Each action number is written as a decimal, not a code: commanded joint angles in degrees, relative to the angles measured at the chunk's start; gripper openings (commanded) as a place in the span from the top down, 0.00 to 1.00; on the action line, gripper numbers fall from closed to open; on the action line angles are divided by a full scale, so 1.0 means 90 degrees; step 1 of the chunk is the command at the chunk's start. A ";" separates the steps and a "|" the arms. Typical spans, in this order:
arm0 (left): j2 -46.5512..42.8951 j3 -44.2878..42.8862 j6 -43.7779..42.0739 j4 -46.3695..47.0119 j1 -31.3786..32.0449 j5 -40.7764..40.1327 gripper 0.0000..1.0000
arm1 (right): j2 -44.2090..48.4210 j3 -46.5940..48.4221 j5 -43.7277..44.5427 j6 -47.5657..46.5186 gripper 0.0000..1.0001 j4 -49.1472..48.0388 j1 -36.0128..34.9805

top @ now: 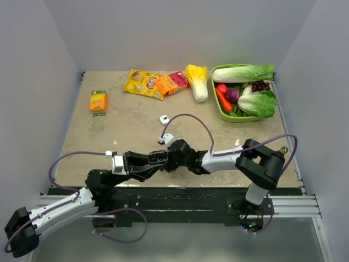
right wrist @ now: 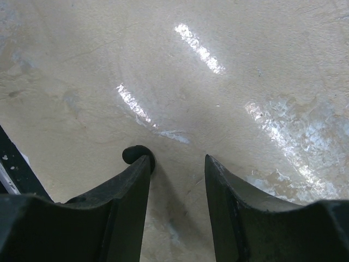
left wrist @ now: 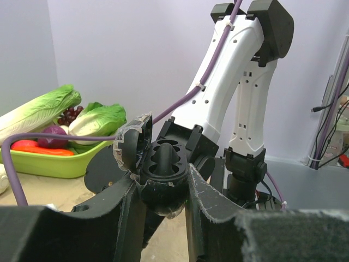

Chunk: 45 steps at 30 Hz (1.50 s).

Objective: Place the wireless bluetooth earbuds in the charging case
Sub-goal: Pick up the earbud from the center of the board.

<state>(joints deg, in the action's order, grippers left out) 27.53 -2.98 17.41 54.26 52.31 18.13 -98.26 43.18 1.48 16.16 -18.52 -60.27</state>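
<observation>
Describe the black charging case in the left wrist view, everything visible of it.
The charging case is a glossy black oval shell, plastic by its look, its opening facing the camera. Its hinged lid stands open at one side, its rim scuffed pale. Inside, two rounded wells show; whether they are filled cannot be told. The left gripper clamps its lower half between its jaws.

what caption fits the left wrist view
Left gripper clamps the open black oval charging case, white right arm behind.

The right tool (top: 174, 159) is crowding the charging case (left wrist: 163, 169) held in the left tool (top: 162, 158); the table (top: 125, 117) is stretching beyond.
</observation>
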 commanded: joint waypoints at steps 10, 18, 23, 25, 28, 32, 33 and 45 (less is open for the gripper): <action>-0.0051 0.0331 0.0097 0.0163 0.0037 -0.0091 1.00 | -0.0205 0.0319 -0.0271 -0.0184 0.52 -0.0159 -0.0061; -0.0051 0.0322 0.0107 0.0163 0.0027 -0.0071 1.00 | -0.0332 0.0417 -0.0203 -0.0214 0.52 0.0037 -0.0207; -0.0061 0.0331 0.0107 0.0143 0.0037 -0.0071 1.00 | -0.0294 0.0349 -0.0174 -0.0204 0.52 0.0105 -0.0266; -0.0061 0.0322 0.0097 0.0143 0.0027 -0.0071 1.00 | -0.0255 0.0281 -0.0174 -0.0185 0.53 0.0105 -0.0276; -0.0051 0.0322 0.0107 0.0133 0.0037 -0.0061 1.00 | -0.0196 0.0193 -0.0174 -0.0146 0.55 0.0095 -0.0305; 0.0017 0.0293 0.0097 0.0153 0.0027 -0.0013 1.00 | -0.0118 0.0115 -0.0193 -0.0165 0.57 0.0105 -0.0373; 0.0027 0.0283 0.0097 0.0153 0.0027 -0.0013 1.00 | -0.0089 0.0105 -0.0203 -0.0165 0.57 0.0105 -0.0383; 0.0056 0.0253 0.0116 0.0143 0.0037 0.0027 1.00 | -0.0059 -0.0042 -0.0242 -0.0097 0.63 0.0086 -0.0569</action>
<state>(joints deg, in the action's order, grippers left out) 27.79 -2.98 17.47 54.26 52.31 17.96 -99.57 44.47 0.73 14.96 -19.07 -64.10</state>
